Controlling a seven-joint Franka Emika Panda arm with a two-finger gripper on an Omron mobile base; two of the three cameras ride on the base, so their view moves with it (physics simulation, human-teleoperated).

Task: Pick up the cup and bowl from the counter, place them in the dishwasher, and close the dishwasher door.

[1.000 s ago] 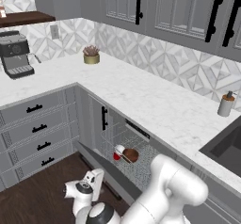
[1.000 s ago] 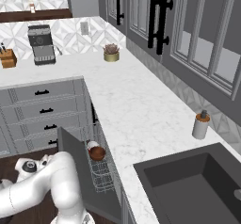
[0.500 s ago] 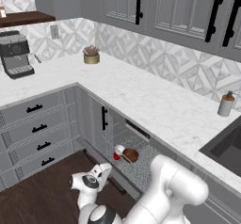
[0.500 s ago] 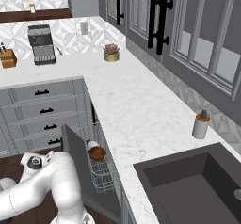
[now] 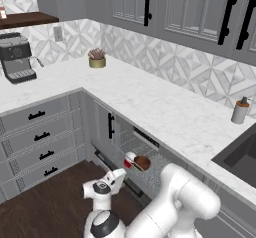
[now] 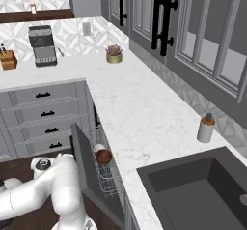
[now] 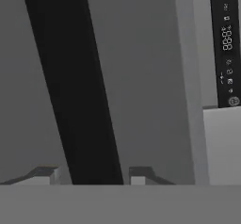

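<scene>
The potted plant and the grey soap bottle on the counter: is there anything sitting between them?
No. Between the potted plant and the soap bottle, the right base view shows bare white counter.

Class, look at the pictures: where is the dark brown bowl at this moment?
The bowl lies in the dishwasher's wire rack, right beside the red cup, below the counter's edge; the right base view shows it behind the half-raised door.
</scene>
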